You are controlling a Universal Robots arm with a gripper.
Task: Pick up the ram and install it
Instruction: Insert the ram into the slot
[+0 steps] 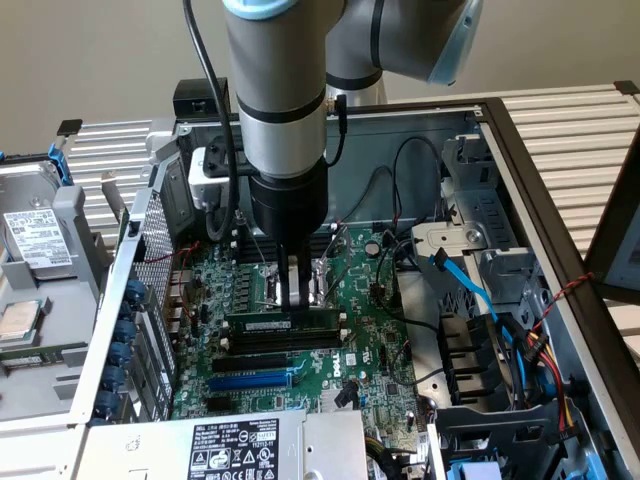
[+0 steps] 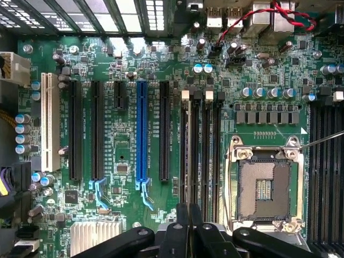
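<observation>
- Ram [image 1: 283,323] stands on edge, parallel to the blue slot [image 1: 255,379], a few slots off; gripper [image 1: 297,300] clenches its top edge
- Best pressed straight down, evenly; kept parallel to the blue slot

ram [image 1: 265,325] label too small to read, arm [image 1: 275,90] cropped at top

Silver-grey arm [image 1: 275,90] tube above pincer [image 1: 297,303]; pale blue joint cap [image 1: 455,45]; black wrist collar [image 1: 288,205]. Black cable [image 1: 205,70] alongside. White box [image 1: 205,175] beside collar. Pincer black, slim fingers [image 2: 183,223].
</observation>
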